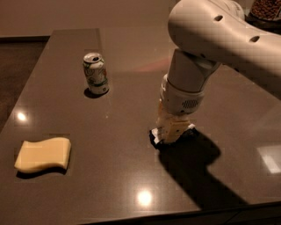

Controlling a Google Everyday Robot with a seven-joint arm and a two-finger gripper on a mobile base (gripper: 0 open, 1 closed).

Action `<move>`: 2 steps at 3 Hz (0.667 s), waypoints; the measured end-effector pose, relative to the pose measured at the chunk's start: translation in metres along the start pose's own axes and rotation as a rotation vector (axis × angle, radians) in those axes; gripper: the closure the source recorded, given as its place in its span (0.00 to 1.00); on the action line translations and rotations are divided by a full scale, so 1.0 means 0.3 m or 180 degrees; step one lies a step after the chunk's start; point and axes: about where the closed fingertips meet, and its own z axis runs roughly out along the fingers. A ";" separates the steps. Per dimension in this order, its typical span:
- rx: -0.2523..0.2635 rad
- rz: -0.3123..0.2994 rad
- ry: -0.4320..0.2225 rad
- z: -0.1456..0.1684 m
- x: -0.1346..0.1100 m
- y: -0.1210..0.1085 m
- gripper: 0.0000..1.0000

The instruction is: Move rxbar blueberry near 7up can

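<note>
Rxbar blueberry [153, 134]: mostly hidden under gripper [172, 134]; only dark wrapper edge and white patches show. Lies flat on table [109, 176], right of centre. Gripper down on it; clamped or spread, cannot tell. 7up can [95, 73] upright, well apart, far left. Yellow sponge [43, 154] near left edge. Bowl [264, 9] top right, perhaps holding brown pieces.

I am looking at a dark brown glossy flat desk [118, 105] that is filling most of the view. A pale yellow wavy-edged rectangular sponge [43, 154] is lying flat near its front left corner. Bright light spots are glinting off the surface by the left edge and near the front. A dark round bowl [264, 11] of brown bits is sitting at the far right. The hand [172, 132] is hanging low, right of centre, well apart from the sponge.
</note>
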 end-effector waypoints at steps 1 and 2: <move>0.0099 0.0037 -0.0022 -0.070 0.002 -0.080 1.00; 0.0239 0.0101 -0.0141 -0.151 -0.018 -0.235 1.00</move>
